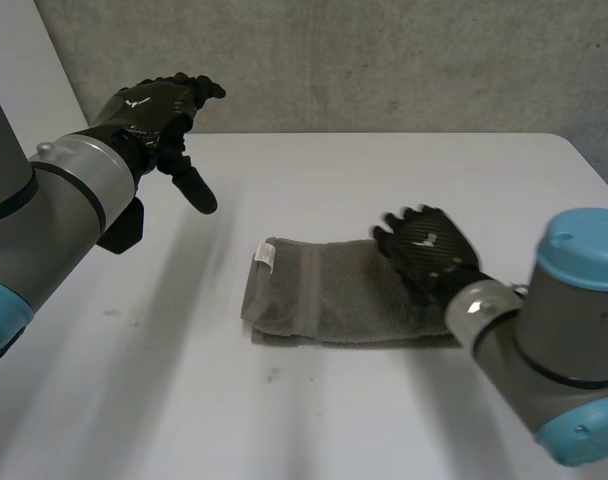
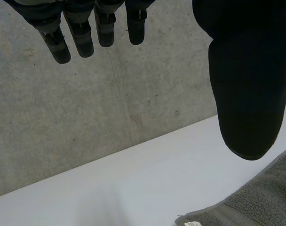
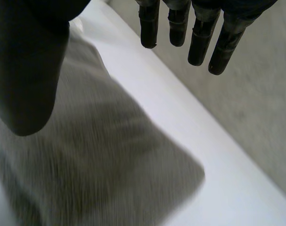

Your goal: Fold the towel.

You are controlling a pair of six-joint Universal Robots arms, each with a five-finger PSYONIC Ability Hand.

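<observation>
Plainly, the grey towel [image 1: 324,295] lay near the middle of the white table [image 1: 284,180]. It was doubled into a thick oblong, with its small white label [image 1: 265,257] at the end nearer my left side. My right hand [image 1: 429,250] hovered over the opposite end, fingers straight and apart from the thumb, gripping nothing. Whether the palm touched the cloth I could not tell. My left hand [image 1: 154,110] hung raised and well apart from the towel, out over the table's left side, likewise slack and empty, thumb pointing down.

I judged the towel soft, light and limp. Its terry pile would sag and drag rather than slide, and the layers might slip apart if I lifted just the top one. The best hold seemed to be the two corners of one short end, pinched through every layer, so that end could be carried across to the label end.

Around it I saw just the tabletop and a concrete wall [image 1: 384,60] behind. The one thing in the way was my own right arm, reaching in over the end I might need to fold.
</observation>
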